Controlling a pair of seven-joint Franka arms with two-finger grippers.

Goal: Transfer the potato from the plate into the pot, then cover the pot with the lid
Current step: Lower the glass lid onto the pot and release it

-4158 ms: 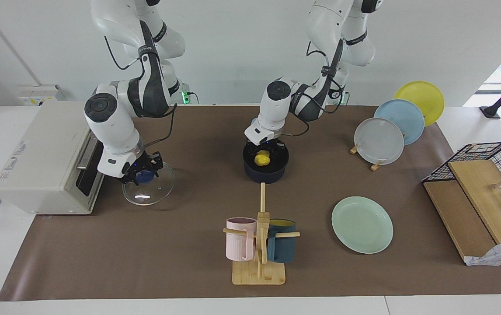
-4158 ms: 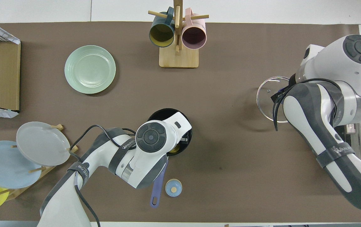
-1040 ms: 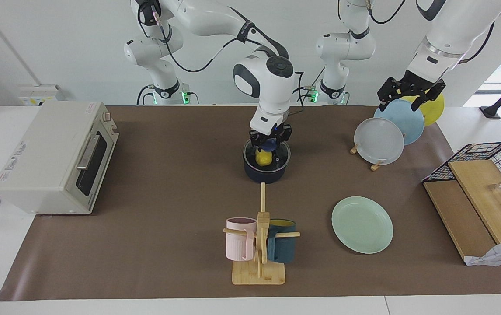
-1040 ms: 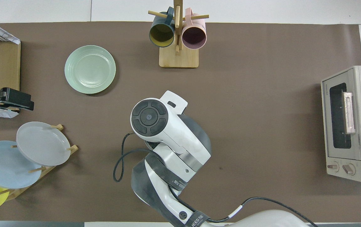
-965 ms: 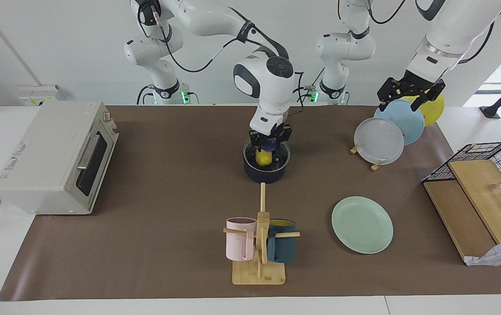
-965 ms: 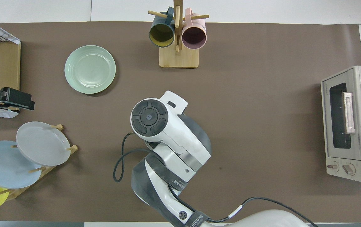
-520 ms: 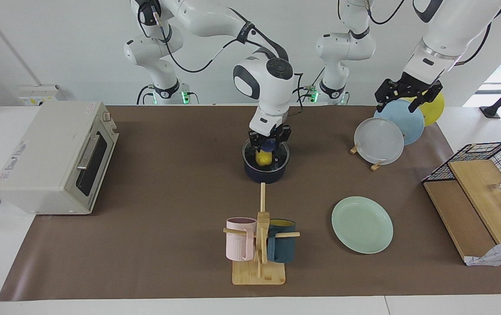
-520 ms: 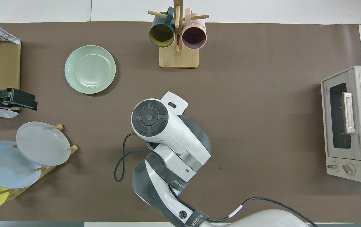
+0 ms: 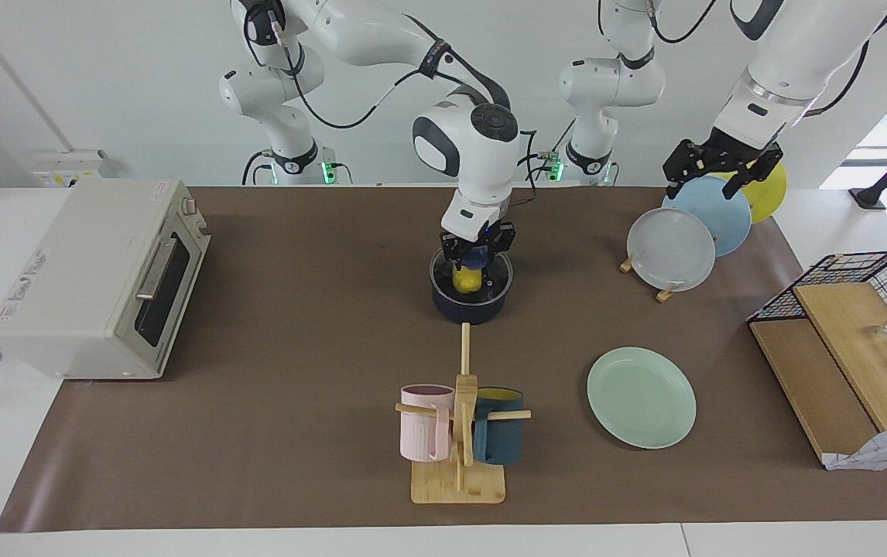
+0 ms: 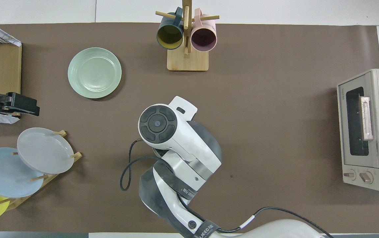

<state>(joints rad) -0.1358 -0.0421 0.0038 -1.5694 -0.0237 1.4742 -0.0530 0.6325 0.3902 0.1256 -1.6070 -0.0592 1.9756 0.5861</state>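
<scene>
Since 4.2 s ago, the lid [image 9: 471, 273] has left its place beside the toaster oven [image 9: 95, 275] and now sits on the pot [image 9: 470, 298], over the potato [image 9: 465, 278]. Right claw [image 9: 477, 249] clamps the lid's knob. Left claw [image 9: 717, 165], fingers spread wide, hangs above the plate rack [image 9: 648, 278]. Bare, the plate [image 9: 641, 397] lies on the counter [image 9: 296, 363] toward the left arm's end.

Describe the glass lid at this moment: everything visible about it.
The lid is a round clear glass disc with a thin metal rim and a blue knob. It lies level on the rim of the dark navy pot, and the yellow potato shows through the glass. The right gripper is down at the knob, fingers on either side of it. In the overhead view that arm hides the lid entirely.
</scene>
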